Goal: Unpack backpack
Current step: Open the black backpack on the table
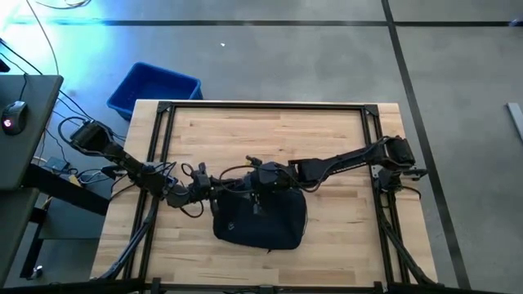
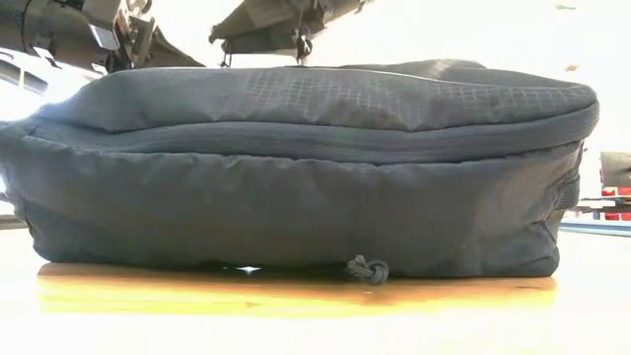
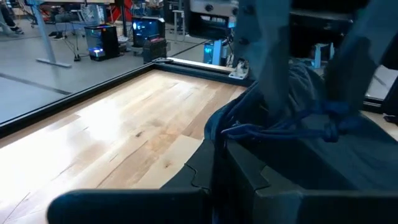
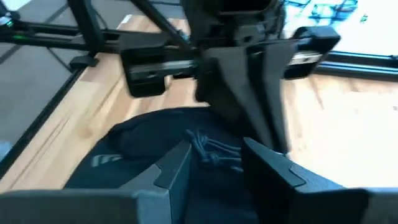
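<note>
We judge the step is opening the zipper of the backpack, which lies near the table's middle: pull along the track while holding the fabric taut. Left gripper is closed on the fabric; right gripper stands partly open around the cord pull.

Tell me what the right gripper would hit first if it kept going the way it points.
Probably the backpack: the right gripper points down at its dark fabric, a zipper cord between its fingers. The remaining gap is unclear.
</note>
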